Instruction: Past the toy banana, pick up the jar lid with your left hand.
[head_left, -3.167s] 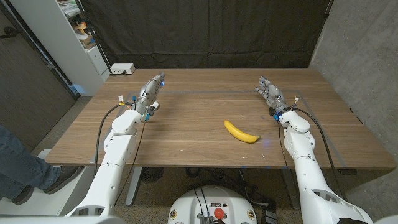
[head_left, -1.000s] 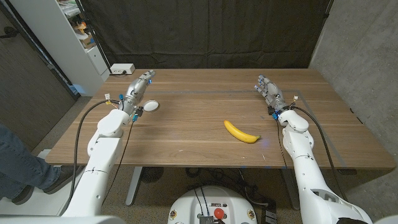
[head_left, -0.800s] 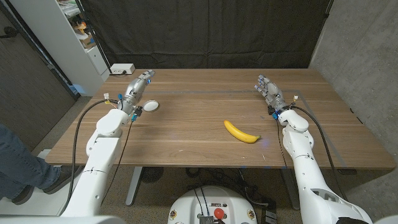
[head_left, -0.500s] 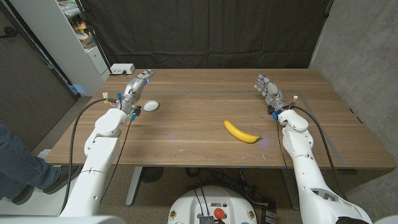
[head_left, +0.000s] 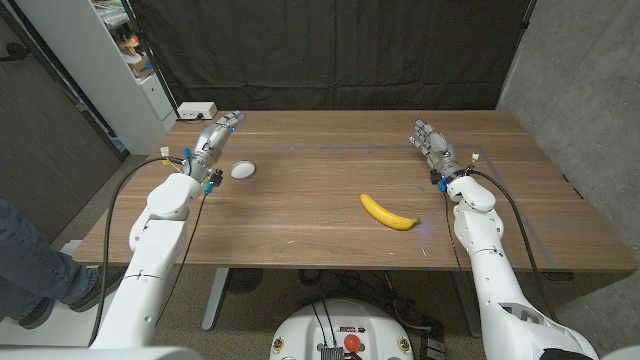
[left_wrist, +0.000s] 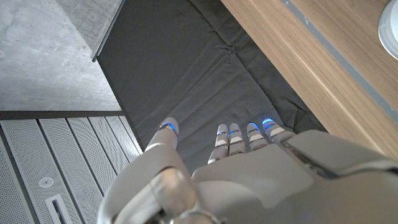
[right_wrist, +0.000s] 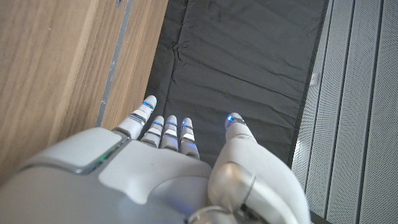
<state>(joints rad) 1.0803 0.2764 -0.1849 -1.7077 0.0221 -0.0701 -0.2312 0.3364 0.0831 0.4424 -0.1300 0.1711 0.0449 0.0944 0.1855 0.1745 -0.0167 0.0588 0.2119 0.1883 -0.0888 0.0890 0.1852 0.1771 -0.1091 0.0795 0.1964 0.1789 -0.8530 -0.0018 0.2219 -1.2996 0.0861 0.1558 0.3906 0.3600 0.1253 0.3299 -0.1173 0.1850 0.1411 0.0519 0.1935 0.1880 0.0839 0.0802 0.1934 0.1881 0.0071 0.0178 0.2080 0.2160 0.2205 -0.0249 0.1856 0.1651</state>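
**Left robot hand drifts away from the lid**

The left robot hand (head_left: 211, 144) has swung outward, so the jar lid (head_left: 241, 170) that lay beside its wrist now sits clear of it, toward the toy banana (head_left: 388, 212). Its fingers are extended and hold nothing. The lid lies on the surface (head_left: 330, 240), untouched. The right robot hand (head_left: 431, 146), beyond the banana, stays open and empty. The grasp has not begun.

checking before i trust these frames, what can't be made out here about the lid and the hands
- Jar lid: too small in the head view to show which face is up; cut off by the frame edge in the left wrist view.
- Left hand: back hidden by its own palm side in the left wrist view.
- Right hand: back likewise hidden in the right wrist view.
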